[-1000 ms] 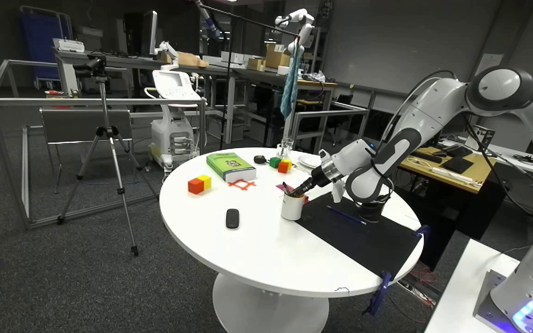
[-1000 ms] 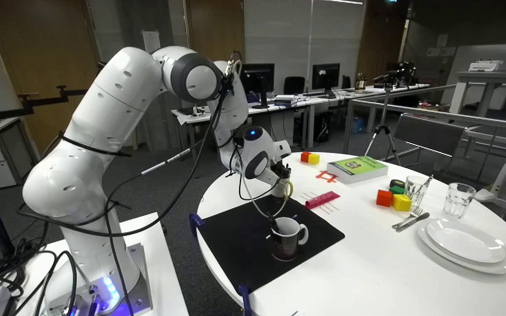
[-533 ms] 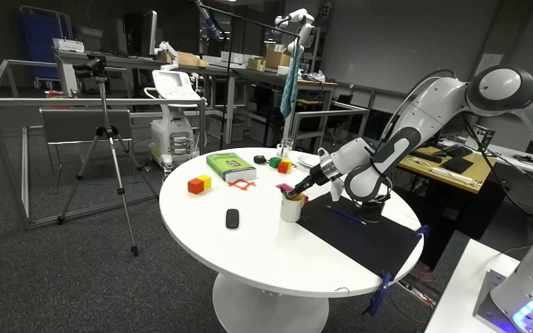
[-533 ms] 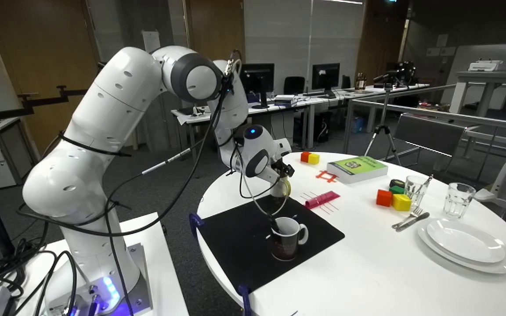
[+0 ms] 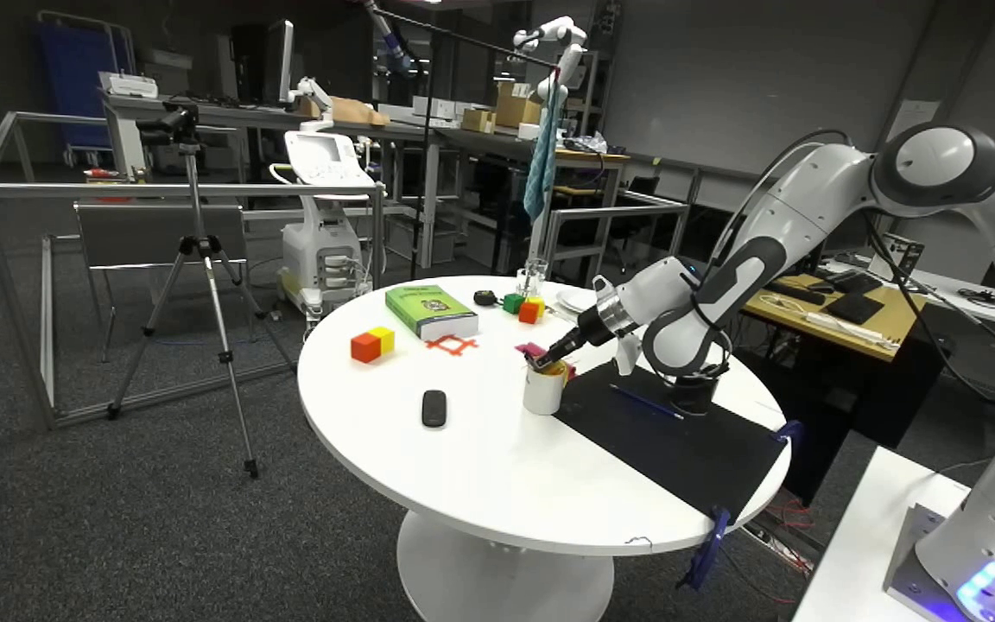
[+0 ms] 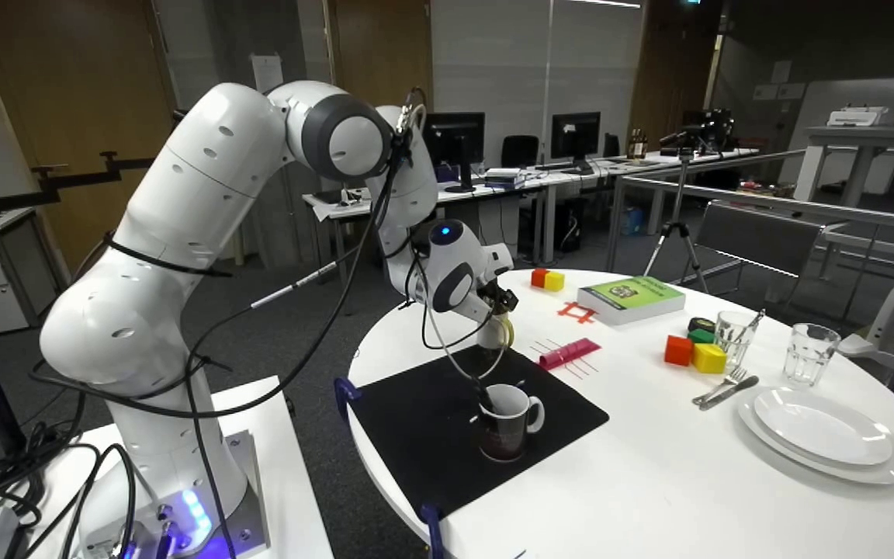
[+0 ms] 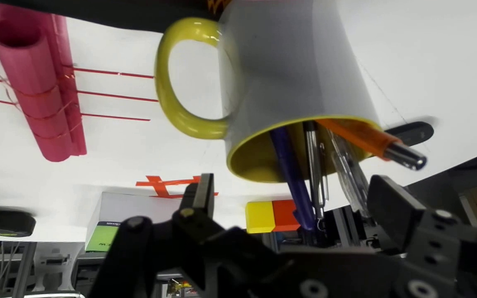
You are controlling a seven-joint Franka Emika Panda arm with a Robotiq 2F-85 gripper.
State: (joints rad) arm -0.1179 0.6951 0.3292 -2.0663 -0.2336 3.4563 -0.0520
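Observation:
A white mug [image 7: 280,70] with a yellow handle and yellow inside stands near the black mat's edge, seen in both exterior views. Several pens lean out of it: a purple pen [image 7: 290,178], a silver pen [image 7: 314,165], a clear pen [image 7: 352,178] and an orange pen [image 7: 358,138]. My gripper [image 7: 293,180] is open and tilted over the mug's mouth. Between its spread fingers are the tops of the purple, silver and clear pens. The clear pen's end is close to one finger [image 7: 396,207]; whether they touch I cannot tell. The orange pen lies outside the jaws.
The black mat [image 5: 662,449] carries a blue pencil [image 5: 646,402] and a dark mug [image 6: 503,435]. Beside it lies a pink tube [image 6: 569,353]. Farther off are a green book [image 5: 431,309], red and yellow cubes [image 5: 372,344], a black case [image 5: 434,409], plates [image 6: 823,427] and glasses [image 6: 812,353].
The gripper's fingers have spread apart over the mug and risen slightly. The mug has shifted a little, and its yellow inside shows more. In the last half second almost nothing has moved.

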